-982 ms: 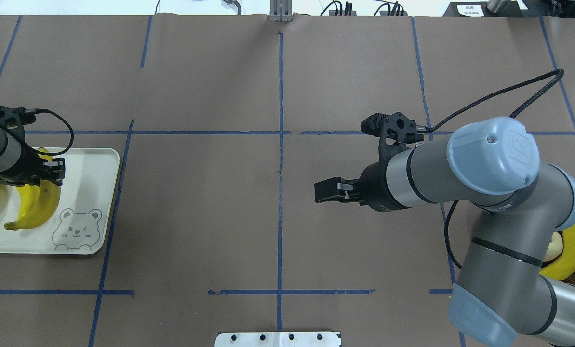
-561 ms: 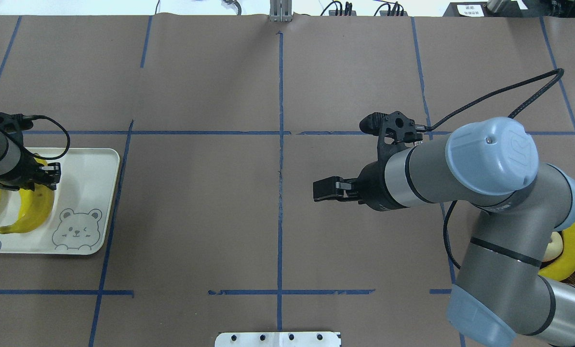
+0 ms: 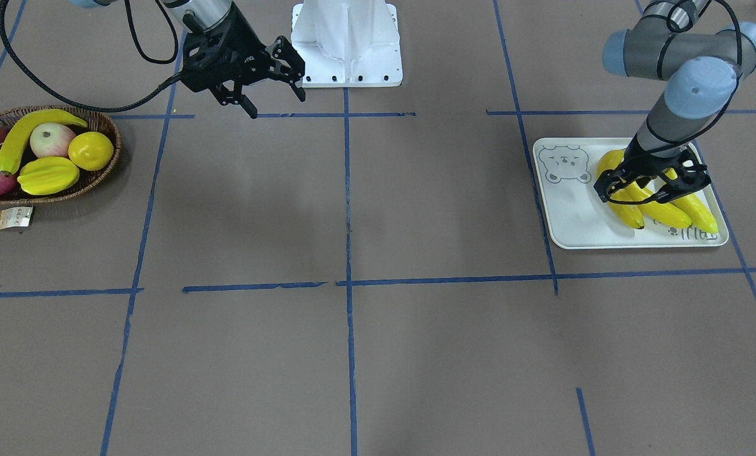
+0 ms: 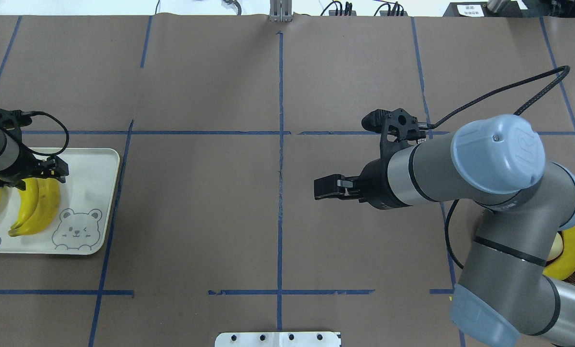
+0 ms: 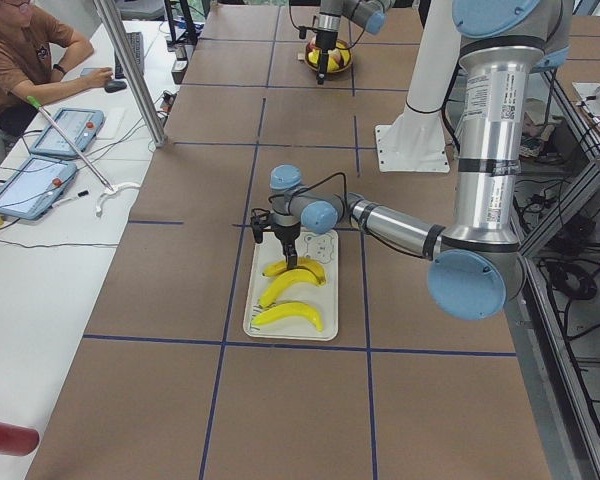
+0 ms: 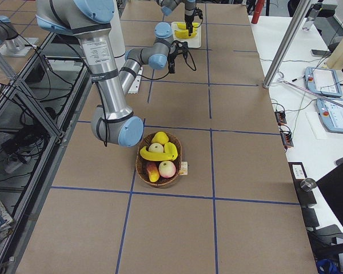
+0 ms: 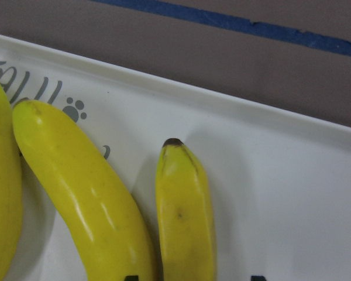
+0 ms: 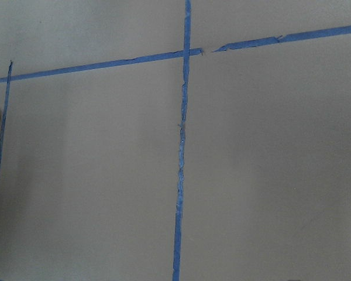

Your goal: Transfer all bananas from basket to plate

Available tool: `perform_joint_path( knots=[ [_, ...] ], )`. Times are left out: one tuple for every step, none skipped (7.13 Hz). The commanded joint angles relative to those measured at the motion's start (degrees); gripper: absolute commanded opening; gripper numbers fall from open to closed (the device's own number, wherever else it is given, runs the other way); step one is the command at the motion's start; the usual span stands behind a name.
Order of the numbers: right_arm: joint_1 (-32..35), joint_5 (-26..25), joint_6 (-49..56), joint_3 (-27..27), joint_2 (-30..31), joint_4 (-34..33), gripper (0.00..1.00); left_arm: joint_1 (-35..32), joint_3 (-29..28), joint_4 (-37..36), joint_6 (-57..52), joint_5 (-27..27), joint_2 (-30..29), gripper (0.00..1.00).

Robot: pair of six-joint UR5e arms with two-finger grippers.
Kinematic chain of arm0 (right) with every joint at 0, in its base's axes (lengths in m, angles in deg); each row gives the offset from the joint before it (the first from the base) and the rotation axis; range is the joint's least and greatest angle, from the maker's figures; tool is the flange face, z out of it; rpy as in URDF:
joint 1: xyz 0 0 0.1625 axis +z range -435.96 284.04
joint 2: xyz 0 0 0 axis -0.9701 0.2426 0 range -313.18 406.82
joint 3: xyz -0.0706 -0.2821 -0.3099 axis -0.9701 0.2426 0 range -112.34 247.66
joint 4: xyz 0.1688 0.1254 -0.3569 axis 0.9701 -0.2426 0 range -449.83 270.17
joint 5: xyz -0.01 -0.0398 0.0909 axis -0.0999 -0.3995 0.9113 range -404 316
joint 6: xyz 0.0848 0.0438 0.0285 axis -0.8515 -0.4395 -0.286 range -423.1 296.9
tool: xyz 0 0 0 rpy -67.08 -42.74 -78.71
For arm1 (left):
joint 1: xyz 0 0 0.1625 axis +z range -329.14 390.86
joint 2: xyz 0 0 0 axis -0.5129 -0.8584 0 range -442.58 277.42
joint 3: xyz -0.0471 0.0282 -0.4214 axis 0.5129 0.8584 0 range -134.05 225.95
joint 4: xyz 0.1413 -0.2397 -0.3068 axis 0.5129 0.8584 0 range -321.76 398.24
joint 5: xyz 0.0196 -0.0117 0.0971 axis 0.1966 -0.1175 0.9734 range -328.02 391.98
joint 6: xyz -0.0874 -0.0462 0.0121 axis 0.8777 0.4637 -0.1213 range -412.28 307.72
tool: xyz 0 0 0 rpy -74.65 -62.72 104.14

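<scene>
Yellow bananas point(image 3: 669, 215): three lie side by side on the plate point(image 3: 568, 221), packed toward its short edge away from the bear print point(image 3: 564, 163). Their lengths run slantwise across the grey lettering point(image 7: 29, 91).
Fourth banana point(image 3: 23, 132): in the basket point(image 3: 48, 198), draped over the other fruit along its robot-side rim.
Plate position: flat at the table's left end, just inside the blue tape line point(image 3: 542, 209).
Basket position: at the table's right end, nearer the robot-side edge. A paper tag point(image 3: 13, 217) lies on the table, touching its outer wall.
Basket contents besides: starfruit point(image 3: 48, 176), lemon point(image 3: 90, 151) and two reddish apples point(image 3: 52, 139).
Left gripper point(image 3: 653, 187): pointing straight down over the plate, jaws spread wide and released, straddling the banana nearest the bear print. Whether the fingers touch fruit, cannot tell.
Left wrist view: two banana ends lie loose on the plate, one with a dark tip.
Right gripper point(image 3: 277, 106): jaws spread, empty, held above bare table on the right half, well apart from the basket.
Bystander: a person point(image 5: 25, 55) sits at the side bench beyond the table's far edge, with tablets point(image 5: 35, 185) on the bench.
</scene>
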Motion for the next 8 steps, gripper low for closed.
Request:
perform_joint_path(
  knots=[
    [1.3, 0.5, -0.1, -5.4, 8.1, -0.4, 1.00, -2.7, 3.7, -0.5, -1.5, -0.3, -0.2, 0.99],
    [2.7, 0.4, -0.1, -7.6, 12.4, -0.5, 1.00, -4.4, 5.6, -0.7, -1.4, -3.6, -0.4, 0.99],
    [4.8, 0.2, -0.1, -7.7, 16.3, -0.4, 1.00, -4.9, 7.6, -0.7, -1.0, -5.8, -1.3, 0.99],
    [6.9, -0.1, 0.0, -8.8, 21.0, -0.3, 1.00, -5.0, 9.7, -0.8, -0.8, -5.9, -1.6, 0.99],
    [8.6, 0.4, 0.6, -11.4, 27.3, 0.2, 1.00, -5.0, 12.2, -1.1, -0.8, -6.0, -1.6, 0.99],
    [9.8, 0.5, 4.6, -12.4, 30.6, 0.7, 1.00, -4.9, 12.8, -1.4, 0.6, -6.0, -2.2, 0.99],
    [9.9, 0.7, 9.8, -12.1, 35.1, 4.7, 1.00, -4.8, 12.8, -1.4, 2.6, -6.0, -3.6, 0.99],
    [10.9, 2.7, 10.7, -10.2, 40.9, 14.1, 1.00, -4.7, 12.8, -1.4, 4.2, -6.1, -4.6, 0.99]
  ],
)
